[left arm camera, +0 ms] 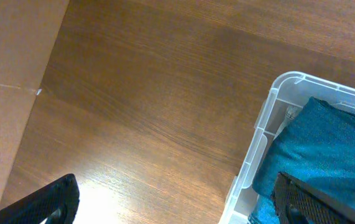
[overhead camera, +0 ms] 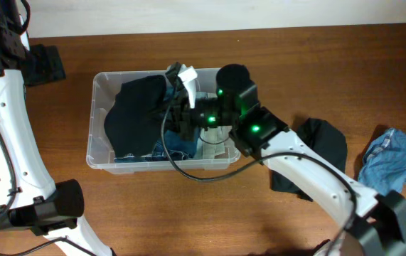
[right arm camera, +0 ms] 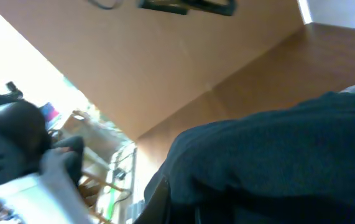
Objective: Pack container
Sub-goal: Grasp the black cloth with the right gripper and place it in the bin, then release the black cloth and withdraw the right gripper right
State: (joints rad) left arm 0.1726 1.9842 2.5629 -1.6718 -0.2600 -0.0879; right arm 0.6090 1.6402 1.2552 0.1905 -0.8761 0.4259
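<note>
**Item 1 – container** (overhead camera: pixel 97 124). Clear plastic bin with rounded corners, standing on the wooden table (overhead camera: pixel 60 107). The right gripper is inside it, and its near corner sits just ahead of the left gripper's fingers.

**Item 2 – right gripper** (overhead camera: pixel 177 112). It reaches into the container from the far right side, wrist lit green, fingers low over the contents. Jaw state: cannot tell. From overhead the black fingers merge with the dark cloth beneath them, and the right wrist view is blurred.

**Item 3 – black garment** (overhead camera: pixel 137 117). Bunched in the container, directly ahead of and under the right gripper's fingers. The right wrist view shows dark fabric (right arm camera: pixel 276 162) close beneath the tool.

**Item 4 – blue denim piece** (overhead camera: pixel 183 148). In the container, just beside the right gripper, partly under the black garment.

**Item 5 – white piece** (overhead camera: pixel 188 80). At the container's rim, on the gripper's other side from the denim. Whether the fingers touch it cannot be told.

**Item 6 – left gripper** (left arm camera: pixel 176 186). Fingers spread wide with nothing between them, hanging over bare table. One finger overlaps the container's corner, where blue-green cloth (left arm camera: pixel 326 143) shows.

**Item 7 – loose black garment** (overhead camera: pixel 325 146). On the table behind the right wrist, outside the container.

**Item 8 – loose blue garment** (overhead camera: pixel 396 158). On the table, to the right of item 7.
</note>
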